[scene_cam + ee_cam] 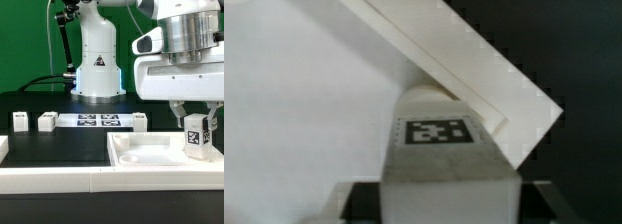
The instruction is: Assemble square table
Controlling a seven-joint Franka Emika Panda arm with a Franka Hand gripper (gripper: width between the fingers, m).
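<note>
— Exterior view first: where is the tool?
— The tool (pixel 196 122) hangs at the exterior view's right, under the arm's bulky white wrist. Its two fingers are pinching the held leg (pixel 196 141), one on each side.
— Which way is that leg sitting?
— It is upright with its black-and-white tag facing us. It sits low over the right part of the tabletop (pixel 140 152). From here I can't tell whether it touches.
— Does the wrist view help?
— Somewhat. The held leg (pixel 438 150) fills the middle, tag up, with dark fingers (pixel 537 200) showing at its sides. Its far end meets a corner of the tabletop (pixel 473 70), and they look to be in contact there. The picture is soft, so I wouldn't swear to it.
— And the tabletop itself?
— It is a big white tray lying flat on the black desk (pixel 60 145), toward the exterior view's right, rim up.
— What about the other legs?
— Two lie at the exterior view's left, well apart from the tabletop. The outer loose leg (pixel 19 122) is nearest the edge and the inner loose leg (pixel 47 121) is just beside it.
— What lies between them and the arm?
— The marker board (pixel 98 121) lies flat on the desk there. Behind it stands the robot base (pixel 98 70), and a low white wall (pixel 60 180) runs along the front.
</note>
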